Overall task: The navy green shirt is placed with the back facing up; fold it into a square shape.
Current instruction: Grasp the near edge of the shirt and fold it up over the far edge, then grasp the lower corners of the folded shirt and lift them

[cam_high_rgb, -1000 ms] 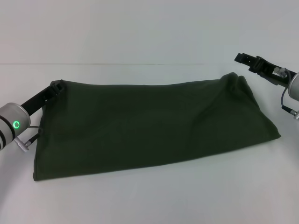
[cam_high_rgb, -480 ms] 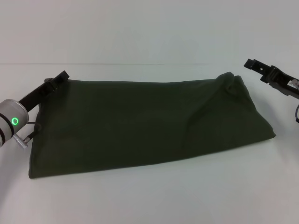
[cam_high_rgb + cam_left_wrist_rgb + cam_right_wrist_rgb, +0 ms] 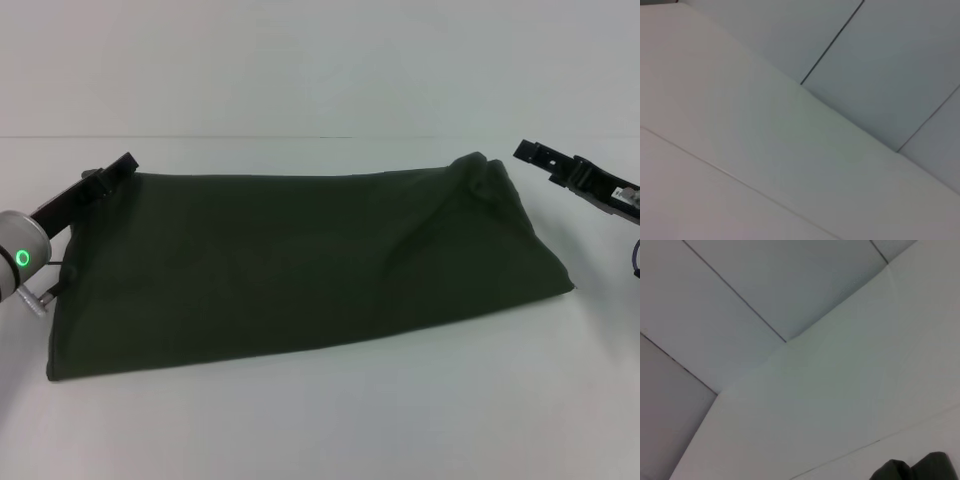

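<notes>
Navy green shirt [image 3: 300, 262] folded on table [image 3: 320, 420], left gripper [image 3: 118, 166] at its corner, right gripper [image 3: 530, 152] apart; grip of both unclear.

Navy green shirt [image 3: 300, 260] lies flat across middle of worktop [image 3: 320, 420], only low obstacle. Bare worktop in front of shirt and behind shirt up to wall. Left pincer [image 3: 112, 170] at shirt's far left corner. Right pincer [image 3: 545, 157] apart from shirt's far right corner, open gap between.
</notes>
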Available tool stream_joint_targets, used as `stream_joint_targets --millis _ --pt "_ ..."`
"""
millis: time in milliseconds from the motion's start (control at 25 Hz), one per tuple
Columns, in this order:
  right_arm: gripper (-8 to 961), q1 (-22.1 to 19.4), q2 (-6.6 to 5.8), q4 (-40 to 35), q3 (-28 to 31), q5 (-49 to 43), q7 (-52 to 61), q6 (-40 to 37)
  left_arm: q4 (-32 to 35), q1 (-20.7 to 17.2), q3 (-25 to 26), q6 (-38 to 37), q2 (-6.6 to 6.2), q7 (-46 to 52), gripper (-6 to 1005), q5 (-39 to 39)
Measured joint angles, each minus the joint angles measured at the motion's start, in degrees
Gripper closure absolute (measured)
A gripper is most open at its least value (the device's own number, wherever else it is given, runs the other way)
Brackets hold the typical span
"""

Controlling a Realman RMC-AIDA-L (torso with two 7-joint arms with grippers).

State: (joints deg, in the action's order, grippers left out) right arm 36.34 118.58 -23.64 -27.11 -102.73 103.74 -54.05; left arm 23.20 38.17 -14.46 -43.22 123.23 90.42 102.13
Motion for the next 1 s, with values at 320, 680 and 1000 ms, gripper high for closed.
stream_joint_targets --millis 320,680,1000 --pt "23 -0.5 0.05 0.1 -0.1 -0.2 -0.8 -1.2 0.0 -2.3 -11.1 -3.0 -2.87 9.1 321 0.2" --pt "23 -1.0 0.21 0.1 -0.2 -0.3 -0.9 -1.5 4.2 -5.8 -13.8 -3.1 -2.88 9.3 320 0.2" --pt "24 -1.3 0.19 0.1 -0.2 -0.4 -1.7 -2.8 5.3 -8.8 -14.3 -7.5 -4.79 12.4 314 -0.3"
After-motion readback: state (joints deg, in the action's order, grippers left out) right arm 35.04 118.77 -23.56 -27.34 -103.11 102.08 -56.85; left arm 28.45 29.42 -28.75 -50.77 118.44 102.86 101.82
